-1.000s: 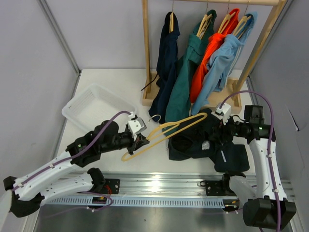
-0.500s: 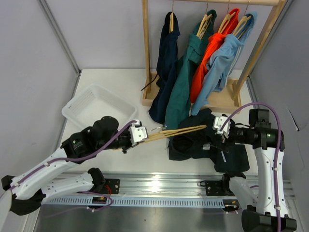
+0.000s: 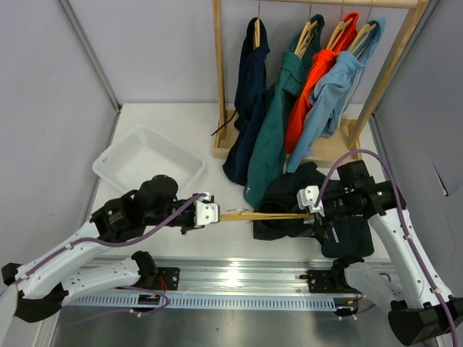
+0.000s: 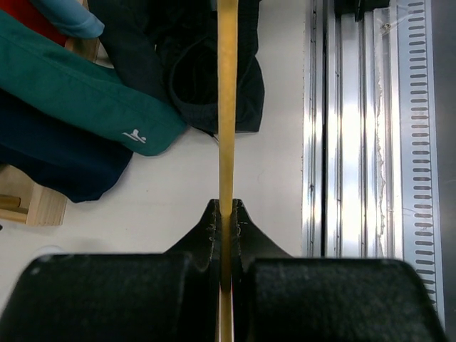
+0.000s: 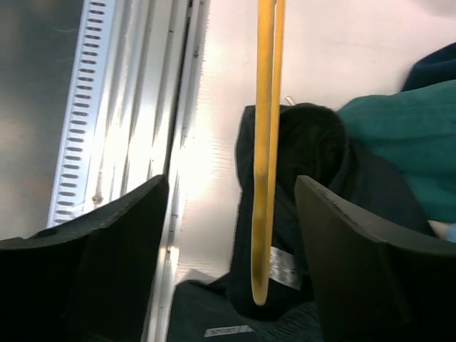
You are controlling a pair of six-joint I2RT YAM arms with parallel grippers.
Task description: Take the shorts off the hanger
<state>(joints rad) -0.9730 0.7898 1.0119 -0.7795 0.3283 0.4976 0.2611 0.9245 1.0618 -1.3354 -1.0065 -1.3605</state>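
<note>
Pale wood pinched tight in the left gripper (image 4: pixel 225 217): the hanger (image 3: pixel 264 215), edge-on and level above the white table (image 3: pixel 173 116). Gaping wide around its far end, the right gripper (image 5: pixel 229 185), holding nothing. Underneath, heaped beside the metal rail (image 3: pixel 231 276), the shorts (image 3: pixel 278 199); white label (image 5: pixel 281 265), print too blurred to read.

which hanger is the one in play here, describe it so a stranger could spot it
Start at the wooden clothes rack at the back of the table, then drop to the near-black shorts heaped in front of it. The pale wooden hanger stretches from the left claw to those shorts. Unlike the other hangers, it is off the rack.
</note>
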